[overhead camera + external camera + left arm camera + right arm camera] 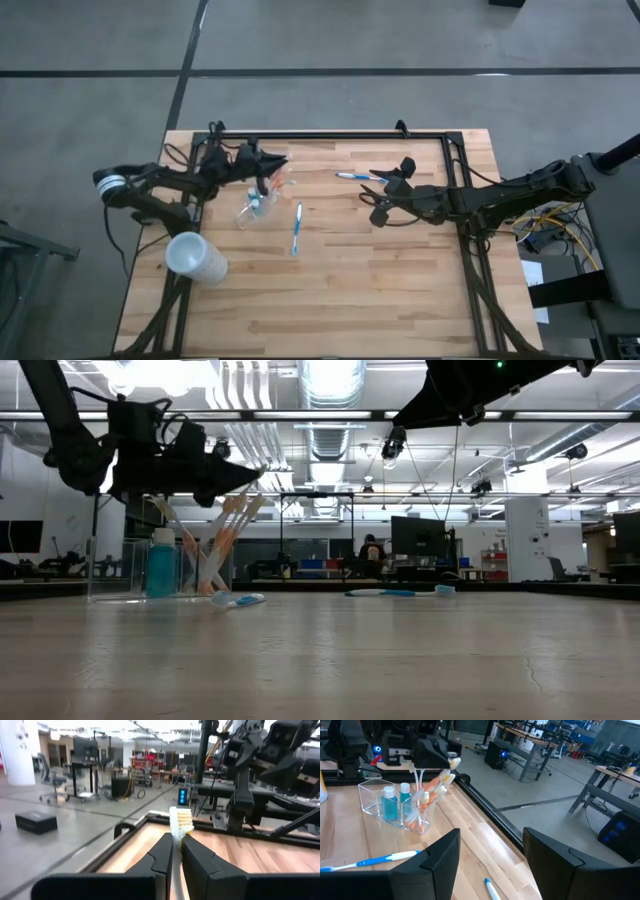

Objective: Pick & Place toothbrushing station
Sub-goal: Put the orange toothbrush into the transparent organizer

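White-blue toothbrush [297, 229] on pale striped wooden table [380, 290]; small bottles of blue liquid.

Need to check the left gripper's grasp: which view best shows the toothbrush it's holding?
Left wrist view: the white toothbrush with pale yellowish bristles stands clamped between the left gripper's dark fingers, head up. The right wrist view shows it from afar above the clear tumbler. High and low views show it small, mostly hidden by the gripper.
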